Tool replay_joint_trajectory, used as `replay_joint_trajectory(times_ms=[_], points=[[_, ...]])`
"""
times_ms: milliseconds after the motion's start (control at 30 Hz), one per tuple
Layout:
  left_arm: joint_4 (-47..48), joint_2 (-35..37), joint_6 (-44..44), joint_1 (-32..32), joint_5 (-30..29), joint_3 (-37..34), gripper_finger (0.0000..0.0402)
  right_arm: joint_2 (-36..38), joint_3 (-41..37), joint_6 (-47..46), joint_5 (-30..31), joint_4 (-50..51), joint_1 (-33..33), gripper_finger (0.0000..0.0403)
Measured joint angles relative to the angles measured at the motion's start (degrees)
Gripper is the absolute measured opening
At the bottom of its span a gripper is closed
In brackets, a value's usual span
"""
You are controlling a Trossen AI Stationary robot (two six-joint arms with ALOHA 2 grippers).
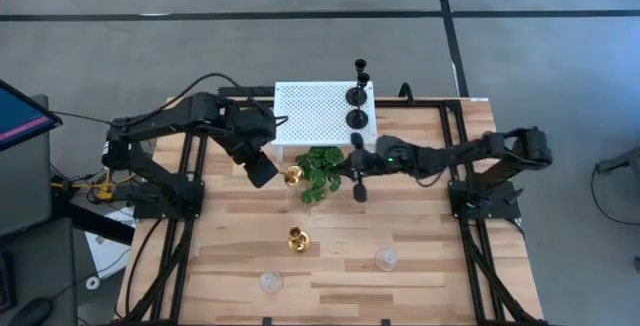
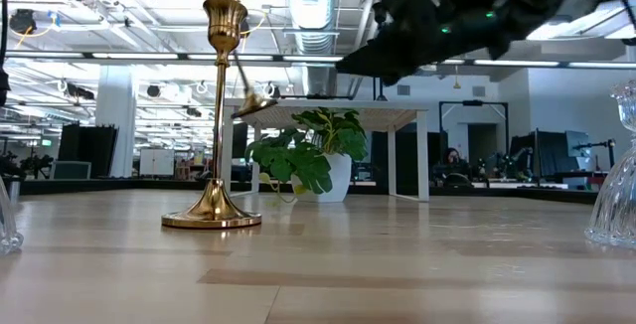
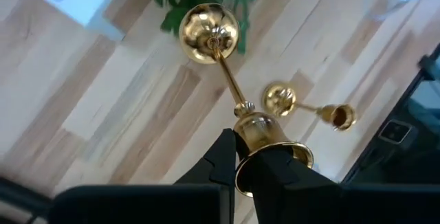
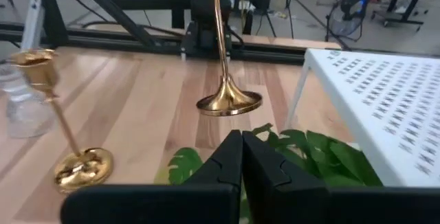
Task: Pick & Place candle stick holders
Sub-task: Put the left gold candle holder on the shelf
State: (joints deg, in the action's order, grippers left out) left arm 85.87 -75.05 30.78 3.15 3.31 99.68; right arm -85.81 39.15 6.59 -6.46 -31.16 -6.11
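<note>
Overhead, table-level, two wrist views — plant shared.

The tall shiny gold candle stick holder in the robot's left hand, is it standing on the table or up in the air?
In the air: the left gripper holds the tall shiny gold candle stick holder by its cup, base clear of the wooden table.

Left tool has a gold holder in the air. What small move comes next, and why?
Probably carry it toward the right tool, to hand it over. The left tool is shut on a gold holder lifted off the table, and two black holders already stand on the white stand.
</note>
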Motion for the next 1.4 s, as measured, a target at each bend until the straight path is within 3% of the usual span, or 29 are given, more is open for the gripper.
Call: replay_joint_trajectory(times_ms=[167, 533, 700, 967, 1267, 1400], points=[[-1.73, -0.02, 1.48, 0.01, -0.14, 0.85, 0.002, -4.17, 6.4, 1.0, -1.64, 2.37, 0.43, 0.0015], [-4.04, -2.54, 1.24, 0.01, 0.77, 0.87, 0.0019, -12.91, 21.4, 4.55, -1.16, 13.74, 3.53, 0.0179], [-4.32, -2.84, 1.23, 0.01, 0.83, 0.87, 0.0019, -16.68, 24.89, 4.52, -1.12, 15.21, 3.44, 0.0204], [-5.55, -2.84, 0.99, -0.25, 1.07, 0.87, 0.002, -18.54, 26.41, 4.5, -1.16, 15.29, 3.48, 0.0149], [-6.08, -2.84, 0.99, -0.28, 1.45, 0.87, 0.0022, -18.41, 26.41, 4.5, -1.03, 15.59, 3.41, 0.002], [-6.25, -2.84, 1.0, -0.26, 1.59, 0.87, 0.0023, -18.39, 26.41, 4.51, -0.99, 15.59, 3.41, 0.0013]])
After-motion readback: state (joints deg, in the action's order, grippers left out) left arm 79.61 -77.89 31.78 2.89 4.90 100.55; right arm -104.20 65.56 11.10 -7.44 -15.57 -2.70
